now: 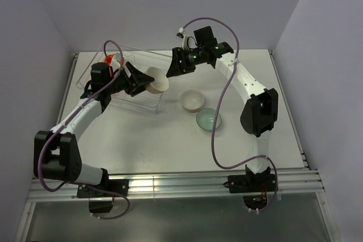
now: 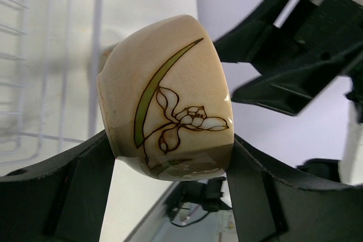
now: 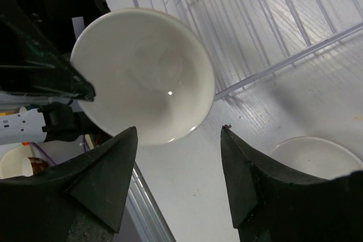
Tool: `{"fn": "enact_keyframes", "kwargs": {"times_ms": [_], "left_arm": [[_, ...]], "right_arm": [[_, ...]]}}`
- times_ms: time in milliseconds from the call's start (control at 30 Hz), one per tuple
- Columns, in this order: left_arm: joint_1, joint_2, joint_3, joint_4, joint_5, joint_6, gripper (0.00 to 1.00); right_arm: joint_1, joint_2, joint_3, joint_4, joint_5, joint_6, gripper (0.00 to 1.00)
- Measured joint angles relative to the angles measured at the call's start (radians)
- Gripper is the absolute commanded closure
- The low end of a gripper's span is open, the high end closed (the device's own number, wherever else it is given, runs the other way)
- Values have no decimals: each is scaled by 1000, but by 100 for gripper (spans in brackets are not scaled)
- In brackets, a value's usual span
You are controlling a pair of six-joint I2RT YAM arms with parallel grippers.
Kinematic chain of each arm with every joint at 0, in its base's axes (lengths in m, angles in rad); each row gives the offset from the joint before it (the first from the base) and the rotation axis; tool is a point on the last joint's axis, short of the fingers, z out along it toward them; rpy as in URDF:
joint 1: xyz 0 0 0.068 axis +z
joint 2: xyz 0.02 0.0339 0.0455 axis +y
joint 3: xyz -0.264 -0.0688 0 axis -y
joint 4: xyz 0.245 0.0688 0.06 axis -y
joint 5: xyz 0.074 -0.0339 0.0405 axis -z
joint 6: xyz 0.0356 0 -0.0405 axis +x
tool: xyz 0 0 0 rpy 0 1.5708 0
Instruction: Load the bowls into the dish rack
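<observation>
The bowl (image 1: pixel 157 81) hangs tipped on its side left of centre in the top view, at the rack's (image 1: pixel 142 105) right end. My left hand (image 1: pixel 144 81) is clamped across its walls, I judge so it can slot in on edge between the wires. My right hand (image 3: pixel 178 134) has its jaws apart, clear of it. The teal bowl (image 1: pixel 209 119) waits lower right.

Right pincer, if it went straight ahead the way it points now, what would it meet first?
Probably the cream bowl held in the left pincer, straight ahead of the right pincer; the gap between them is hard to judge.
</observation>
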Motion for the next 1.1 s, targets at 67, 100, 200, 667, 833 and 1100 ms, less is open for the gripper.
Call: {"fn": "enact_keyframes", "kwargs": {"times_ms": [67, 100, 200, 667, 833, 1100], "left_arm": [[13, 21, 19, -28, -12, 29, 100], [21, 34, 35, -50, -18, 53, 100], [40, 72, 90, -104, -50, 117, 100], [62, 280, 435, -366, -304, 507, 100], [63, 364, 508, -439, -359, 627, 100], [63, 503, 632, -520, -381, 808, 100]], "right_arm": [[0, 0, 0, 0, 4, 0, 31], [0, 0, 0, 2, 6, 0, 21], [0, 0, -2, 2, 19, 7, 7], [-25, -25, -30, 9, 42, 14, 5], [-40, -43, -59, 8, 43, 10, 4], [-47, -45, -82, -4, 45, -8, 4]]}}
